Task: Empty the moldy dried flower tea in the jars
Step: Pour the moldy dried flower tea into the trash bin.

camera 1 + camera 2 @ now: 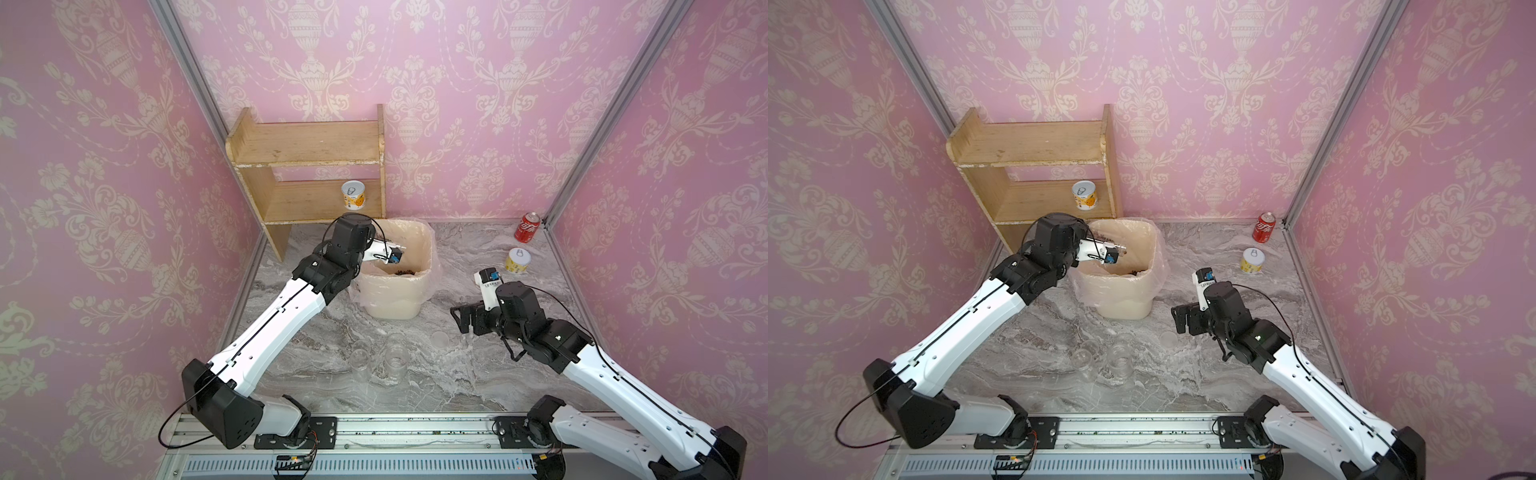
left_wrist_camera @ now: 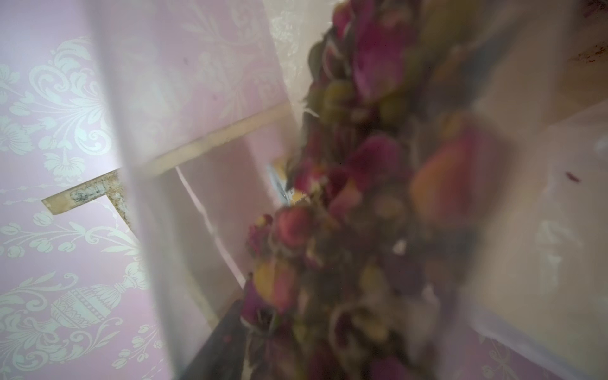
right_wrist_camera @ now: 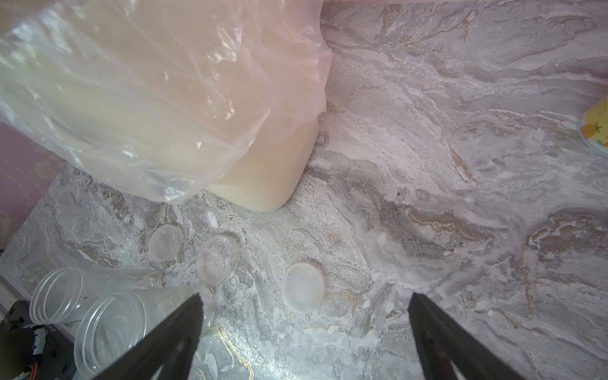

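My left gripper point(image 1: 395, 254) is shut on a clear jar point(image 1: 1120, 249), tilted over the mouth of the cream bin point(image 1: 395, 299). In the left wrist view the jar's wall point(image 2: 128, 138) fills the frame. The moldy dried flower tea point(image 2: 362, 164), blurred red and purple buds, lies inside it. More tea point(image 1: 405, 272) sits in the bin. Two empty jars point(image 1: 359, 363) point(image 1: 397, 359) stand at the table's front middle. My right gripper point(image 3: 305, 295) is open, above a round lid point(image 3: 304, 288) and holding nothing.
Two more lids point(image 3: 166, 242) point(image 3: 217, 258) lie near the bin's plastic liner point(image 3: 148, 98). A wooden shelf point(image 1: 307, 145) at the back holds a printed tin point(image 1: 353, 194). Another tin point(image 1: 517, 260) and a red cola can point(image 1: 527, 227) stand at the back right.
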Controlling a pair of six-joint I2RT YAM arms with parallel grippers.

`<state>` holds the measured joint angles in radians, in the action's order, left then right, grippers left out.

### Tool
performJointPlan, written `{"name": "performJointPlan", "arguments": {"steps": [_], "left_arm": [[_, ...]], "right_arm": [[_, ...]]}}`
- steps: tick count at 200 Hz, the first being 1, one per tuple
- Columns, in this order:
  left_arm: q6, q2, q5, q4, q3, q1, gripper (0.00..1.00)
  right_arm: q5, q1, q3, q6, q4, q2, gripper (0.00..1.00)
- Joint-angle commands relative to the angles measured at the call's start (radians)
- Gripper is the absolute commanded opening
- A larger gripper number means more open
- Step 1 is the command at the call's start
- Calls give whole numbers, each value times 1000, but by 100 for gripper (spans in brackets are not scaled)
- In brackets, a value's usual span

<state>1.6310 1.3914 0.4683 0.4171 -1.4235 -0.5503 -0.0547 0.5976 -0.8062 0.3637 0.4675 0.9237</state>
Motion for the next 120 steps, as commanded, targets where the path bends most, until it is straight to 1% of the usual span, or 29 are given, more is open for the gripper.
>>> {"name": "performJointPlan", "arguments": {"steps": [1,74,120], "left_arm": [[93,-4,8,-53,18,12,17],[152,0,-25,-102,34,19,18],[184,-13,-47,-172,71,29,18]], "right_arm": [[21,0,14,21,-15,6,100],[35,0,19,29,-18,23,100],[46,1,24,40,-25,19,100]]}}
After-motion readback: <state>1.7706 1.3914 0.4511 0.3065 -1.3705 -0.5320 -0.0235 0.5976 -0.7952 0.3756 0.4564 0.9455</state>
